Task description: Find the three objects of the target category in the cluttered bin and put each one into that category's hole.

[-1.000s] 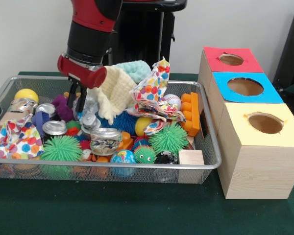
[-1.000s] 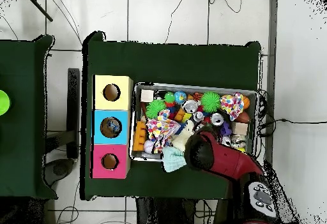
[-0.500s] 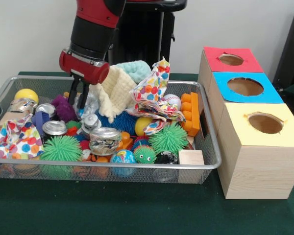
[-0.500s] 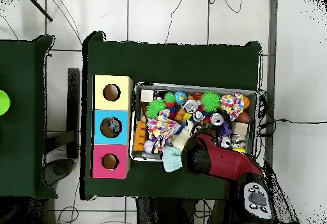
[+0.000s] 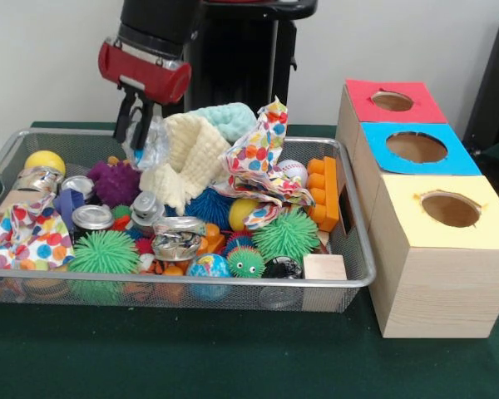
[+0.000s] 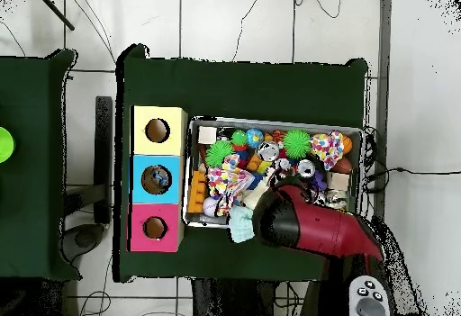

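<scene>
Front view: claw (image 5: 131,133) is raised above the bin (image 5: 191,283), just above its clutter. It looks pinched on a silvery crumpled piece (image 5: 155,140), which hangs from the fingers with its lower end still down by the pile. A cream cloth (image 5: 187,158) is just beside the claw, and crushed cans (image 5: 176,239) lie below and nearer the camera. The red hole (image 5: 392,100), blue hole (image 5: 416,147) and yellow hole (image 5: 450,209) are well apart from the claw, past the bin's other end on the worktop (image 5: 233,357).

Overhead view: claw is hidden under the arm (image 6: 315,227). Something pale is seen in the blue hole (image 6: 158,179); what it is can't be told.

Progress, as judged: one pick is in hand and not yet carried to a hole. At most one item is dropped, and the bin is still full.
</scene>
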Robot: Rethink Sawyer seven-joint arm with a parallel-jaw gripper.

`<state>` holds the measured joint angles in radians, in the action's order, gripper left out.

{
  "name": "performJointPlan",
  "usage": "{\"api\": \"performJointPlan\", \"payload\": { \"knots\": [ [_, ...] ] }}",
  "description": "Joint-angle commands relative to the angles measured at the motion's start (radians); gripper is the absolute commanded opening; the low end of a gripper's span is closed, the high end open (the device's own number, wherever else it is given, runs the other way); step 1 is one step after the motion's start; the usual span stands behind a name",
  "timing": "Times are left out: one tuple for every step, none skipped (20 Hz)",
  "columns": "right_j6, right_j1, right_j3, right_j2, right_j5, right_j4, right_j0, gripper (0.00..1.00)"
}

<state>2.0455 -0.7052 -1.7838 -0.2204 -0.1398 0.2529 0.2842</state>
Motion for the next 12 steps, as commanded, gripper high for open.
{"api": "performJointPlan", "payload": {
  "knots": [
    [-0.022, -0.049, 0.014, 0.099, -0.120, 0.029, 0.004, 0.00],
    [-0.008, -0.051, 0.010, 0.095, -0.123, 0.023, -0.005, 0.00],
    [0.009, -0.053, 0.002, 0.090, -0.123, 0.018, -0.014, 0.00],
    [0.025, -0.056, -0.006, 0.085, -0.123, 0.012, -0.022, 0.00],
    [0.046, -0.057, -0.016, 0.076, -0.123, 0.004, -0.034, 0.00],
    [0.066, -0.060, -0.031, 0.073, -0.121, -0.008, -0.041, 0.00],
    [0.087, -0.057, -0.039, 0.066, -0.122, -0.019, -0.057, 0.00],
    [0.108, -0.055, -0.048, 0.059, -0.124, -0.031, -0.072, 0.00],
    [0.127, -0.060, -0.067, 0.059, -0.132, -0.047, -0.078, 0.00],
    [0.145, -0.060, -0.082, 0.058, -0.131, -0.060, -0.086, 0.00],
    [0.159, -0.056, -0.091, 0.058, -0.132, -0.071, -0.094, 0.00],
    [0.164, -0.055, -0.099, 0.062, -0.144, -0.082, -0.100, 0.00]
  ]
}}
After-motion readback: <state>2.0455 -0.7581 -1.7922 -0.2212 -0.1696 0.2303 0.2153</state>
